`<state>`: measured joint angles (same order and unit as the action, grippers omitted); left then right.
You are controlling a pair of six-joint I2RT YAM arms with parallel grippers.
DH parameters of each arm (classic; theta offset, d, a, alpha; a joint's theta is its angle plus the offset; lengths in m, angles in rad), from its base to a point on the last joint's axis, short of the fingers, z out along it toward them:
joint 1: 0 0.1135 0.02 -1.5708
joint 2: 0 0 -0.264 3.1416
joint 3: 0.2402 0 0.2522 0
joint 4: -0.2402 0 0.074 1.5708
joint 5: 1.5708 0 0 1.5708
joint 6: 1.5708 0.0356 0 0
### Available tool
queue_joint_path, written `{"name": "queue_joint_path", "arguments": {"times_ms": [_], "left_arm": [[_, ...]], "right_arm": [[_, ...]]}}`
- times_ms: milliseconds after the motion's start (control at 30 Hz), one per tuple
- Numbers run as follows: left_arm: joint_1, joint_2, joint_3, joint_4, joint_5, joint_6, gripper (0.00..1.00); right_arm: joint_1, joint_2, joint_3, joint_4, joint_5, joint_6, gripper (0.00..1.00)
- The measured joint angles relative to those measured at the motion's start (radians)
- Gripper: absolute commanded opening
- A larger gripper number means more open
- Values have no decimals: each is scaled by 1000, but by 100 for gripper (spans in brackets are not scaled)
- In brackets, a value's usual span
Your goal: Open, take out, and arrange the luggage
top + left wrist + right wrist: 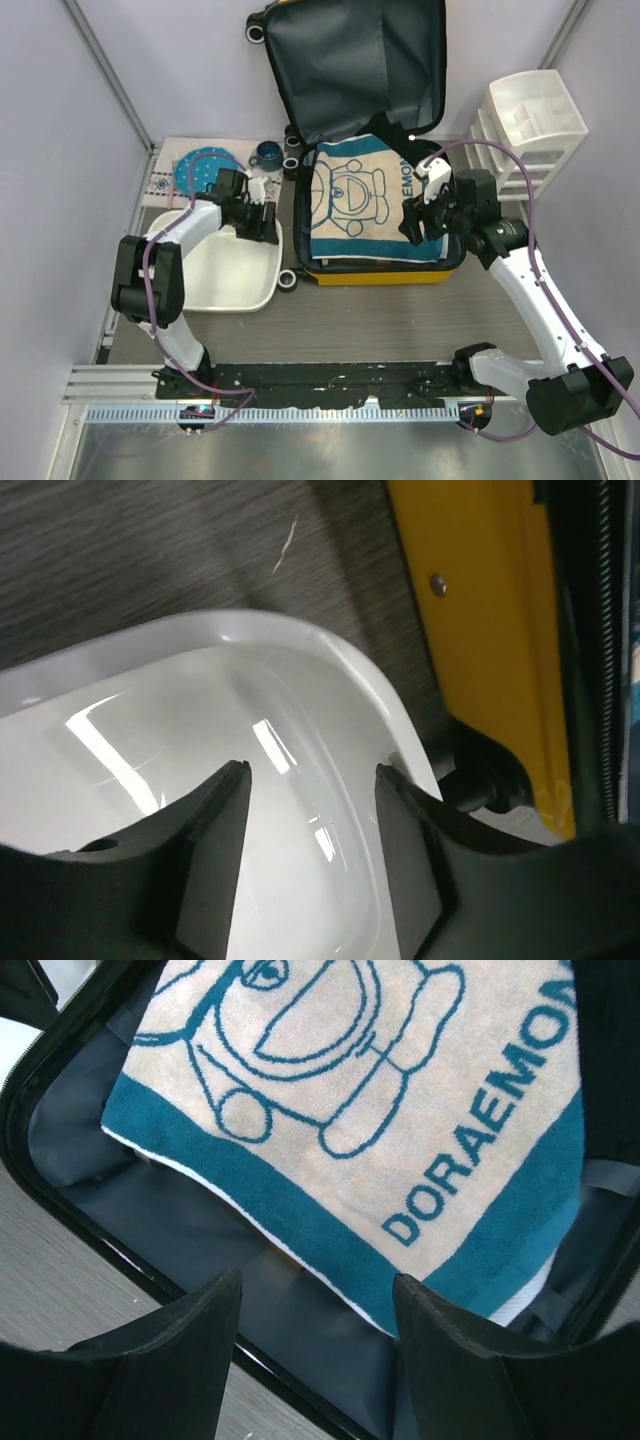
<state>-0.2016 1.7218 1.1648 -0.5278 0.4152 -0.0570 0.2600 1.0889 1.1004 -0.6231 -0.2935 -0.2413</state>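
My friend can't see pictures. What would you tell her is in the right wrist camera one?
A teal and cream terry towel with a cartoon figure and the word DORAEMON lies in the open suitcase with dark grey fabric lining. The right arm's black jaws stand open at the bottom, over the suitcase's black rim and a strip of grey wood-grain table.

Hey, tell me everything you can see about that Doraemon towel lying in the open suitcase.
The towel is soft terry cloth by its look: cream middle, teal border, a teal outline Doraemon and the word DORAEMON along one side. It lies flat and slightly skewed in the lower half of the open yellow luggage, on the dark lining, covering most of it. Something white shows under one corner. The right gripper hangs over its edge, fingers open, apparently not touching it.
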Motion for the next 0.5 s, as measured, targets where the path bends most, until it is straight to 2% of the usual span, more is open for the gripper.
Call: {"name": "queue_joint_path", "arguments": {"times_ms": [67,200,333,500], "left_arm": [[-8,1,14,18,5,-24,69],[31,-64,3,79,51,-92,75],[82,-235,-16,106,72,-124,79],[85,-415,-32,146,83,-164,81]], "right_arm": [[3,15,-5,5,-7,12,63],[45,77,-18,58,-13,59,57],[177,162,-20,142,6,107,55],[333,309,-5,247,43,162,56]]}}
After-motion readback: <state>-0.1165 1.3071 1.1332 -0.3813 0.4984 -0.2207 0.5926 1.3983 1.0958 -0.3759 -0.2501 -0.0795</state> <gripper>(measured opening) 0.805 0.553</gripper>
